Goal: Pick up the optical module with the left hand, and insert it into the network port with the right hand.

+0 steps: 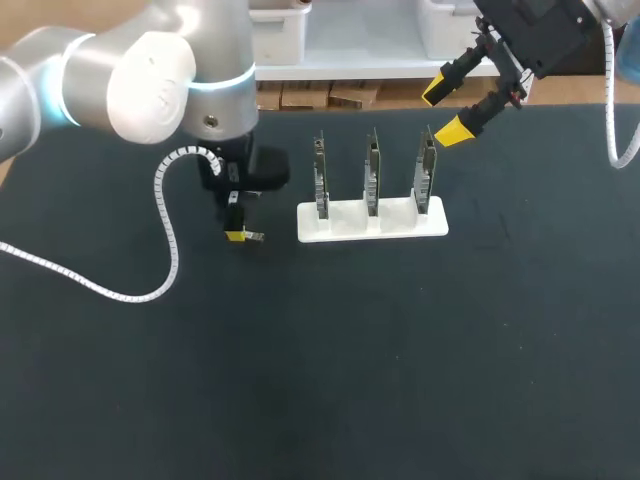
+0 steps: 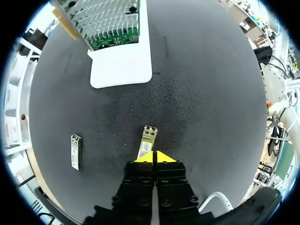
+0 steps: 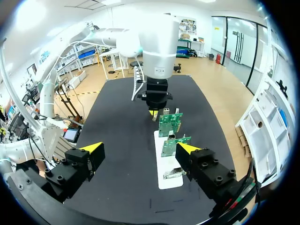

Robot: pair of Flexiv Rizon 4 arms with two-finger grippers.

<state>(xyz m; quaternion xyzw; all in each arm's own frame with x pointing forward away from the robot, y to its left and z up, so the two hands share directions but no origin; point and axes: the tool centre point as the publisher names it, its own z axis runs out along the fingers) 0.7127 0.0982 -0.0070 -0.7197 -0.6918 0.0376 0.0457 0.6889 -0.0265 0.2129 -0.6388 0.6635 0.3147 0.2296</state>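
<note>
Counter (image 2: 211, 117) stretches wide around my left gripper (image 2: 153, 157), shut empty over the optical module (image 2: 148, 138) short of the white card stand (image 2: 121, 70), while my right gripper (image 1: 444, 111) hangs spread above its end card (image 1: 426, 172).

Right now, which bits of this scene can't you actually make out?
Left wrist view: near end of the optical module hides under the left gripper, so contact is unclear.
Head view: second module unseen, likely behind the left arm.
Left wrist view: the rim cuts off the stand and card.
Head view: network ports too small.
</note>
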